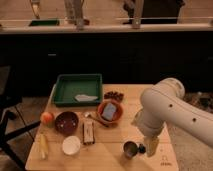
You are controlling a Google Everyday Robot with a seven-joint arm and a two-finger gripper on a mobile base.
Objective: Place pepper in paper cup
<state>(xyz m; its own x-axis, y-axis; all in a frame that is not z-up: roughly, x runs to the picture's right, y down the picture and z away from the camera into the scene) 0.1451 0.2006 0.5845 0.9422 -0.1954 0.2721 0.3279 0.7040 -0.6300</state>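
Note:
The paper cup [71,145] is small, white and round and stands near the table's front left, just below the dark red bowl [66,122]. The green pepper is hidden; my large white arm [167,112] covers the right middle of the table. My gripper [151,145] hangs down from the arm near the front right, just to the right of the shiny metal cup [131,149]. It is far to the right of the paper cup.
A green tray [77,89] with a white piece lies at the back. An orange bowl [110,111] holds a blue item. A peach-like fruit [47,118], a yellow cob [43,146] and a brown bar [88,133] lie at the left. Dark items [114,95] sit beside the tray.

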